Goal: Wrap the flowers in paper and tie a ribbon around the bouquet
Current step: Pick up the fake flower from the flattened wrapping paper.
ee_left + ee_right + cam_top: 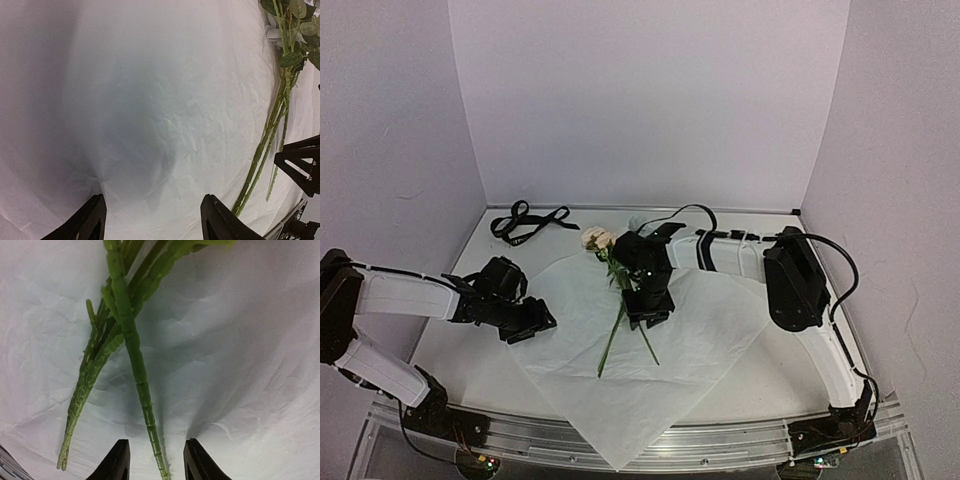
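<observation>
The white paper [705,335] lies flat on the table, one corner pointing at the near edge. The flowers [598,239] lie on it, peach blooms at the far end and green stems [613,338] running toward me. My right gripper [648,312] hangs low over the stems. In the right wrist view it [156,462] is open, with one thin stem [145,400] passing between its fingers, untouched; the other stems [80,395] lie to its left. My left gripper [532,326] is at the paper's left edge. It [155,220] stands wide open over creased paper [150,100]. The black ribbon [525,221] lies at the far left.
White walls close in the table on three sides. A metal rail [720,440] runs along the near edge, and the paper's near corner hangs over it. In the left wrist view the stems [265,150] lie to the right, beside the right arm's black fingers [300,165].
</observation>
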`<act>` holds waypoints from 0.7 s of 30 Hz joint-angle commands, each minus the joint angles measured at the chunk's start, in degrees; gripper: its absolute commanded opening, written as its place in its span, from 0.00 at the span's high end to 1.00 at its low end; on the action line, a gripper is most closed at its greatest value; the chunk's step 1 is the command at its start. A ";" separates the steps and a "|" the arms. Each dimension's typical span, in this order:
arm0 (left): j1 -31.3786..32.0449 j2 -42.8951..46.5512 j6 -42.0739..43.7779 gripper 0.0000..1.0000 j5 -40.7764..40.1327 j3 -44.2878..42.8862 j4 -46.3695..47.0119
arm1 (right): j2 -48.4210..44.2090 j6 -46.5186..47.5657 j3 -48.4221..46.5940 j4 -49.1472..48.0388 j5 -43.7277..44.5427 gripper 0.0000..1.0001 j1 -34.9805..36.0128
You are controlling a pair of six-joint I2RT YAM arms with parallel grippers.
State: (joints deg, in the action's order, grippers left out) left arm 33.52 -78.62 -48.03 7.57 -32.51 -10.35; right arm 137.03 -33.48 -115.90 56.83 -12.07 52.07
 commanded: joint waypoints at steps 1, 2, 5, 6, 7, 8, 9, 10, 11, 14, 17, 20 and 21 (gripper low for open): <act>-0.18 -0.40 -0.39 0.33 0.31 -0.10 1.87 | 2.02 -1.03 -2.48 0.72 0.42 0.67 0.29; -0.20 -0.49 -0.40 0.33 0.31 -0.11 1.82 | 2.08 -1.03 -2.49 0.70 0.39 0.70 0.30; -0.16 -0.73 -0.56 0.34 0.25 -0.18 1.74 | 1.43 -0.38 -2.51 0.68 0.41 0.81 0.30; -0.20 -0.79 -0.66 0.34 0.25 -0.18 1.74 | 1.03 -0.14 -2.53 0.71 0.39 0.85 0.28; -0.17 -0.85 -0.70 0.34 0.25 -0.18 1.74 | 0.57 0.22 -2.63 0.70 0.36 0.90 0.25; -0.14 -0.95 -0.76 0.34 0.25 -0.18 1.76 | 0.09 0.65 -2.76 0.68 0.28 0.94 0.24; -0.14 -1.07 -0.84 0.34 0.27 -0.19 1.77 | -0.36 1.14 -2.95 0.66 0.07 0.97 0.25; -0.15 -1.16 -0.90 0.34 0.29 -0.21 1.75 | -0.78 1.61 -3.12 0.66 -0.17 1.00 0.26; -0.20 -1.32 -0.92 0.34 0.38 -0.18 1.82 | -1.23 2.19 -3.31 0.72 -0.53 1.00 0.30; -0.19 -1.76 -0.92 0.34 0.35 -0.04 1.94 | -2.21 3.44 -4.36 0.66 -2.05 1.00 0.26; -0.14 -2.04 -1.01 0.34 0.41 0.06 2.13 | -2.97 4.56 -5.43 0.65 -3.78 1.00 0.26; -0.13 -2.56 -1.23 0.34 0.63 0.08 2.40 | -3.50 5.91 -6.53 0.57 -5.17 1.00 0.26; -0.18 -2.73 -1.25 0.35 0.80 0.09 2.60 | -3.64 6.29 -6.87 0.59 -5.60 1.00 0.27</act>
State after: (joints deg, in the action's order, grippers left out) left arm 33.52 -80.24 -48.49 7.63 -32.49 -9.90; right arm 138.20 -30.06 -119.45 57.06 -15.27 52.07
